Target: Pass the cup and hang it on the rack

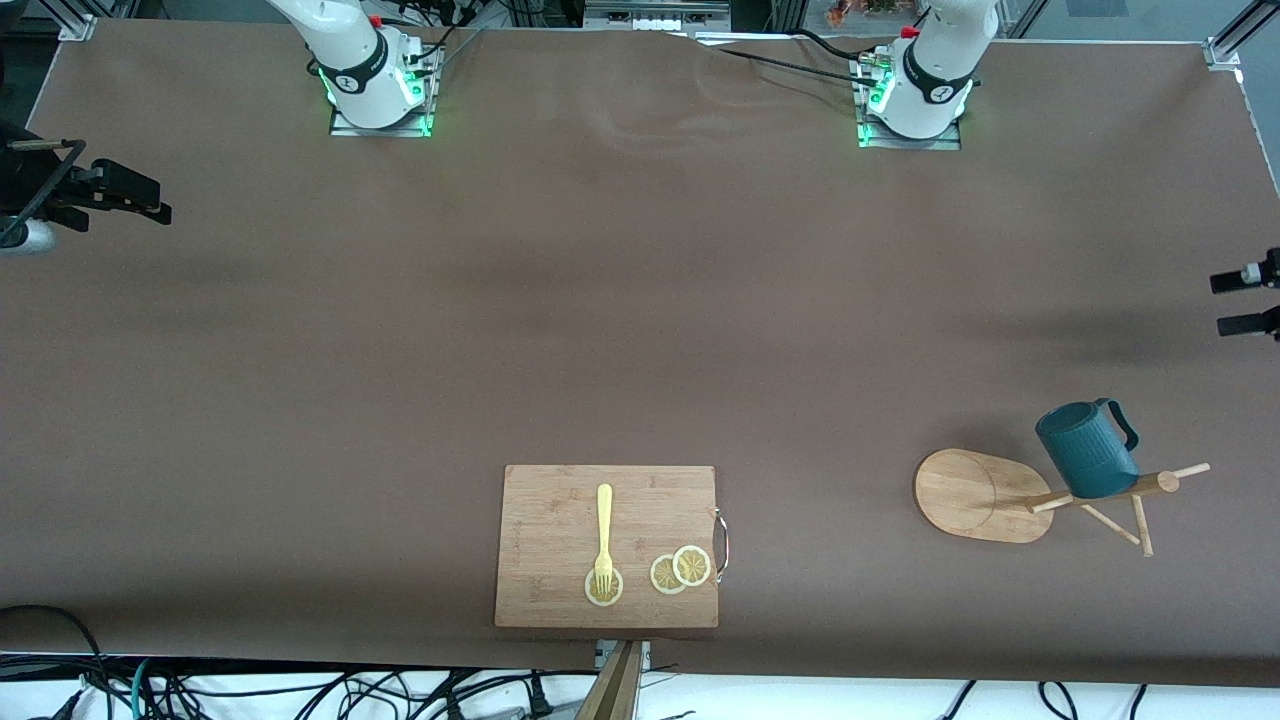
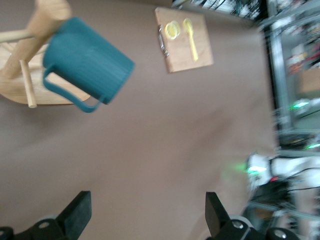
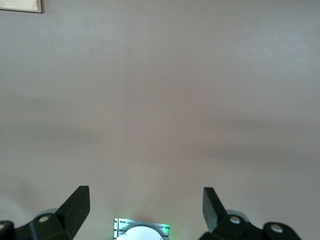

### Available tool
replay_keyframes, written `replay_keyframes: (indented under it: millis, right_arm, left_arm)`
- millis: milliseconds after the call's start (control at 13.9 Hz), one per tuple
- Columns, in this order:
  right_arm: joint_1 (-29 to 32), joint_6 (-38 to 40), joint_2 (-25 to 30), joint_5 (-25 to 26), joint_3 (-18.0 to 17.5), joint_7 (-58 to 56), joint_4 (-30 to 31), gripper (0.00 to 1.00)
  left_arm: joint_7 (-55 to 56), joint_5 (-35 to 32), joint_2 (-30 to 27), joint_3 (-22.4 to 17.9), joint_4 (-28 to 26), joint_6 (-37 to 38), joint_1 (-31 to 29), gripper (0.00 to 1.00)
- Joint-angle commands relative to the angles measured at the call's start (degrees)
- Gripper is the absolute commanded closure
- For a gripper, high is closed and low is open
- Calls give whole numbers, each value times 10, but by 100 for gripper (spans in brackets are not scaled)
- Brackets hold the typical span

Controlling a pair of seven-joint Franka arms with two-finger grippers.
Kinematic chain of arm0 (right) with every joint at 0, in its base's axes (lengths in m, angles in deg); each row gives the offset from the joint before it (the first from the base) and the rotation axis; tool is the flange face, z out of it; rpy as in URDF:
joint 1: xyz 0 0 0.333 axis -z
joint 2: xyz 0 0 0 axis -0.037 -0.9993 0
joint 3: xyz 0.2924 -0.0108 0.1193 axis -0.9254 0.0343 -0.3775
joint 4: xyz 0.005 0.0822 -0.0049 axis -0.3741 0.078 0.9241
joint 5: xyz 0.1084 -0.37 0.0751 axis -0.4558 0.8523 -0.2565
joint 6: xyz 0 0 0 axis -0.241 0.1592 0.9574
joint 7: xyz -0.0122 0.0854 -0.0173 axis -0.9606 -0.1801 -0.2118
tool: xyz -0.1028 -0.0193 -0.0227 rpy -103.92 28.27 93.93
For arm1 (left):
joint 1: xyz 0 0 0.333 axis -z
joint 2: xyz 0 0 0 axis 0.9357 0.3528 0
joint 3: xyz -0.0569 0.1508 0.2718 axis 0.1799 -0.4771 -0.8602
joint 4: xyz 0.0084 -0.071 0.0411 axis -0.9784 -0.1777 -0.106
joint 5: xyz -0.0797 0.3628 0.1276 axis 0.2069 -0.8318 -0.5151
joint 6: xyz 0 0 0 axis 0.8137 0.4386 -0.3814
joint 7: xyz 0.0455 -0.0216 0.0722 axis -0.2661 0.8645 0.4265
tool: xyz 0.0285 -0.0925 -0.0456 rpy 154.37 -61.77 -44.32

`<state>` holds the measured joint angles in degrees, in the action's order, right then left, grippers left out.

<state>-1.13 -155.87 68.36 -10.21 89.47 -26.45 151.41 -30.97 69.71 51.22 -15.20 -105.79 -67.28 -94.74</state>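
Brown bench [image 1: 620, 300] fills the front view, metal framing and cables around its edges, both arm bases along the top. Rack [image 1: 985, 495] sits near the front camera at the left arm's end, oval base flat, post and pegs leaning out toward that end in the front view. Cup [image 1: 1085, 450] hangs mouth-down over a peg of the rack, tilted, above the bench; hung already.

Cutting board [image 1: 608, 546] lies near the front edge, mid-bench, well apart from the rack. On it a yellow fork [image 1: 604, 535] with its tines on a lemon slice [image 1: 603, 587], two more lemon slices [image 1: 681, 570] beside it toward the board's metal handle.

Left pincer [image 1: 1243, 297] shows at the edge of the front view at the left arm's end, released, fingers spread, nothing between. Left wrist view shows cup, rack post and board together. Right pincer [image 1: 110, 195] is at the right arm's end, also released; its wrist view shows bare bench, a board corner and its own base.
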Motion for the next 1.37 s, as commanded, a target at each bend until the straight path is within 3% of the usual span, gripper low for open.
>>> replay_keyframes:
  millis: [0,431,647,1006,1293]
  right_arm:
    - [3,9,-1,-9,2,3,-8,0]
    - [4,10,-2,-9,4,2,-7,0]
    - [3,9,-1,-8,4,2,-7,0]
    - [3,8,-1,-6,4,2,-7,0]
    - [3,9,-1,-6,4,2,-7,0]
  left_arm:
    - [38,-75,-134,-48,-105,-57,110,0]
    - [329,-233,-240,-48,-134,-64,283,0]
    - [404,-321,-270,-44,-183,-98,339,0]
    - [434,-363,-267,-38,-212,-147,342,0]
    - [426,-354,-243,-41,-169,-147,336,0]
